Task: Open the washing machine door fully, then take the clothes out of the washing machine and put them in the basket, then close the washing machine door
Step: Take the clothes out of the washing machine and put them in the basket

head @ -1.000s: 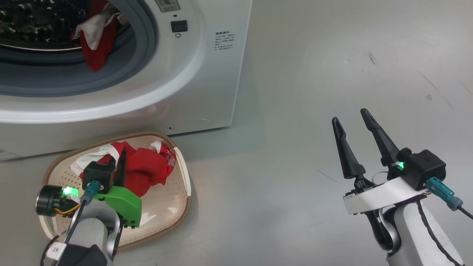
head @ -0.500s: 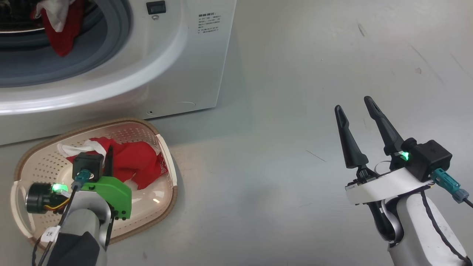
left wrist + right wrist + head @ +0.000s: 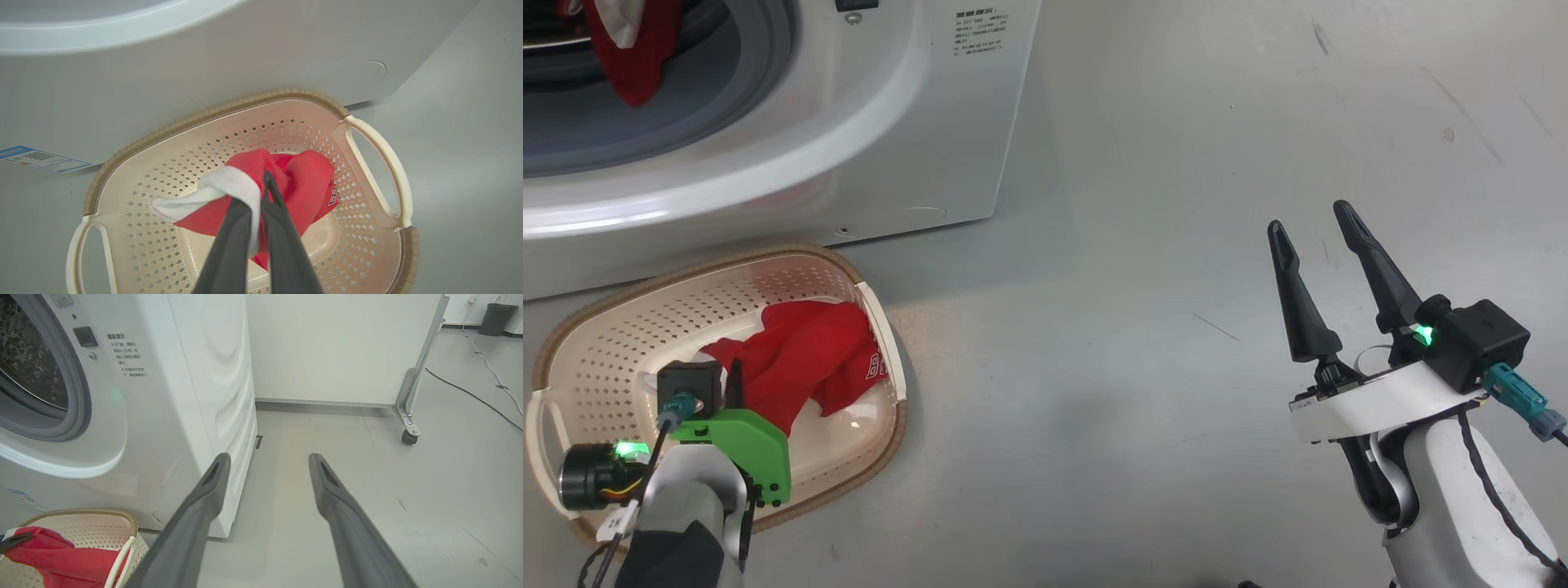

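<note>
1. since a second ago your head camera has shifted, so the washing machine (image 3: 947, 122) and the basket (image 3: 621, 327) sit elsewhere in frame; read that as the camera's move, not theirs.
2. measured against the basket itself, the left gripper (image 3: 258, 195) has come lower with its load, and less of the white sleeve shows in the head view.
3. left jaws: pressed together on the red garment (image 3: 306, 175), which hangs off the fingertips inside the basket; its lower folds appear to reach the basket bottom.
4. right jaws: the right gripper (image 3: 1307, 219) stands spread wide, holding nothing, over bare floor (image 3: 1135, 327) and well apart from the basket.
5. relation to watch: the held garment lies ahead of and below your left fingertips, with basket wall on every side, so a release here should land it inside.
6. next target: a second red garment (image 3: 629, 49) hangs over the grey gasket (image 3: 727, 122) at the drum mouth, its long axis roughly up and down. it is above and beyond the basket, and your left arm is the nearer one.
</note>
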